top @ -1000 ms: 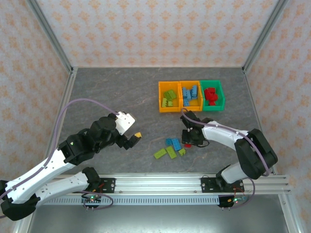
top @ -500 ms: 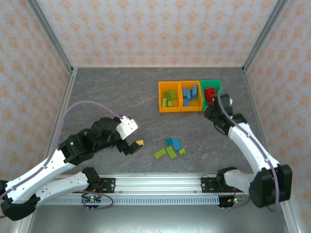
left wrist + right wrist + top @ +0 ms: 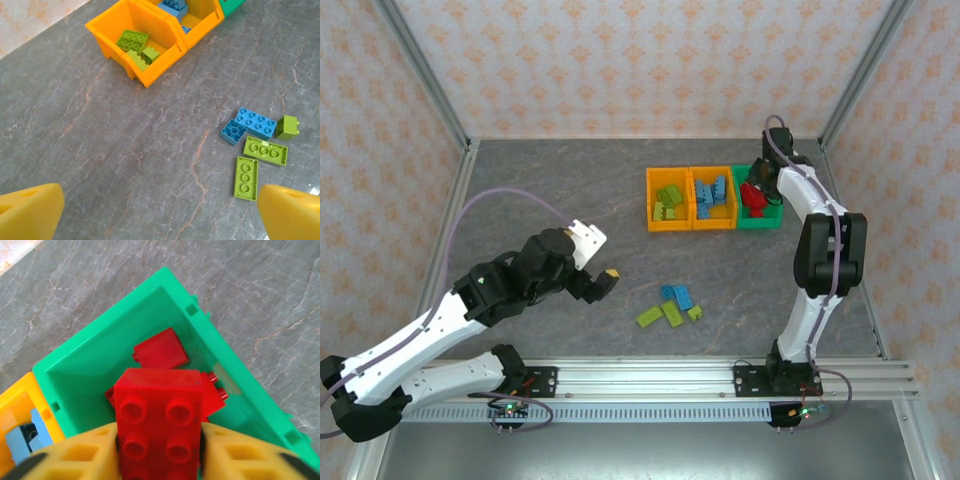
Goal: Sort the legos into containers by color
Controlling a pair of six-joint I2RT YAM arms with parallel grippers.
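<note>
Over the green bin (image 3: 85, 375), your right gripper (image 3: 159, 440) is pinching a red brick (image 3: 159, 405) by its two long sides, studs up, with a yellow pad (image 3: 95, 452) flat against each face. The brick hangs just above the other red bricks (image 3: 161, 352) already lying in that bin, so it looks right for the drop.

Treat these bricks as light, rigid and smooth-sided. They won't deform, and a squeeze that is off centre will likely make one pivot or squirt out. Grip across the flat side walls, not the studs and not corner to corner. From a low release it should fall without bouncing over the rim.

Just beside the green bin stands an orange-yellow bin (image 3: 15, 405) holding light blue bricks (image 3: 20, 440).

Your left gripper (image 3: 160, 210) is spread wide and empty, hovering over the table (image 3: 125, 165) near the loose bricks. These are a blue plate (image 3: 256, 122) touching a small blue brick (image 3: 233, 132), two lime plates (image 3: 265, 150) close together, and a small lime brick (image 3: 287, 126). The plates lie flat, so I'd take each across its narrow width. The cluster is tight, so start with an outer piece.
</note>
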